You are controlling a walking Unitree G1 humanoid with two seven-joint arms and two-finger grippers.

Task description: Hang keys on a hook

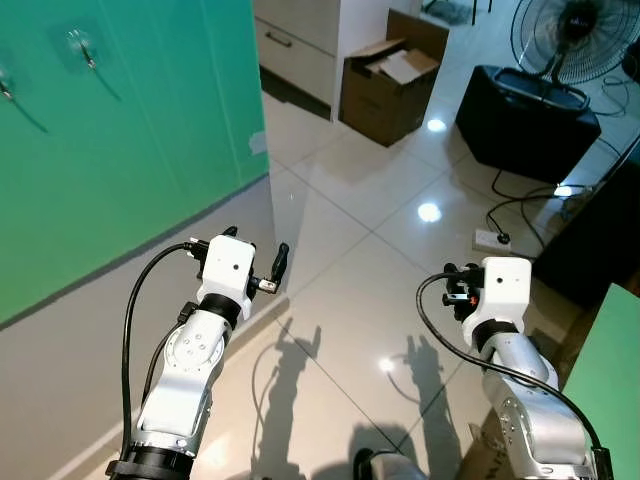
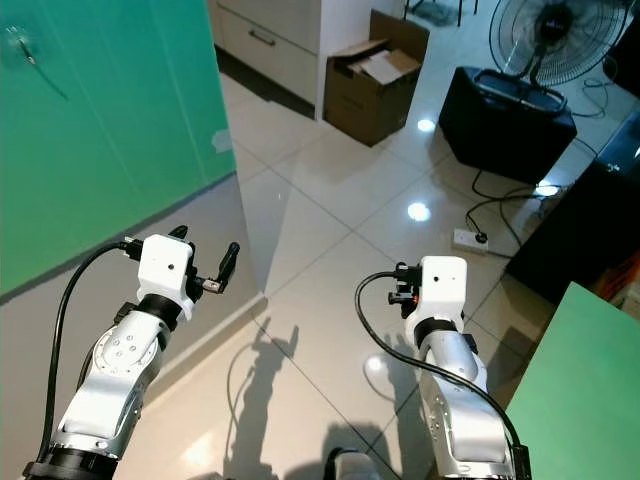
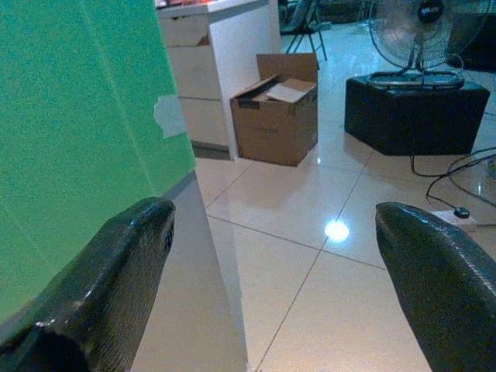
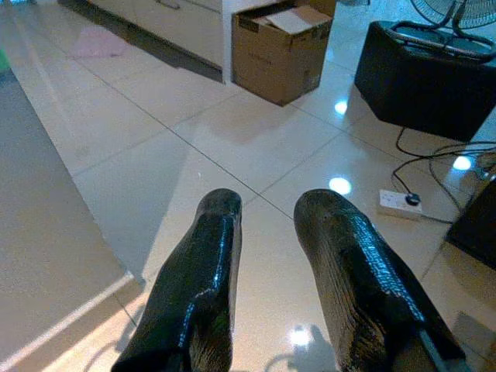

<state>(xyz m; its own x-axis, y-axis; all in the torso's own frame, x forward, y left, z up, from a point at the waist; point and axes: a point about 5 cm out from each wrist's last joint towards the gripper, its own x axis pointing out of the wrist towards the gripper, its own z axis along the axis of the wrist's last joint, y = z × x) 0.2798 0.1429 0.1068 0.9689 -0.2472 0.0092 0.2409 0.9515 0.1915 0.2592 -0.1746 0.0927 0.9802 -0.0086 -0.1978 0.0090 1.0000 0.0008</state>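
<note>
**Things sitting around the room**

A big green wall panel (image 1: 130, 130) is standing on the left side, with a bit of pale tape (image 3: 169, 116) sticking to its edge. Shiny floor tiles (image 1: 370, 260) are glowing with spots of light. An open cardboard box (image 1: 388, 85) is sitting on the floor beside a white cabinet with drawers (image 1: 300, 45). Near the box, a black case (image 1: 527, 120) is resting on the tiles, and a standing fan (image 1: 575, 35) is sitting on top of it. A white power strip (image 1: 490, 239) is lying on the floor with black cables (image 1: 520, 200) curling away from it.
</note>
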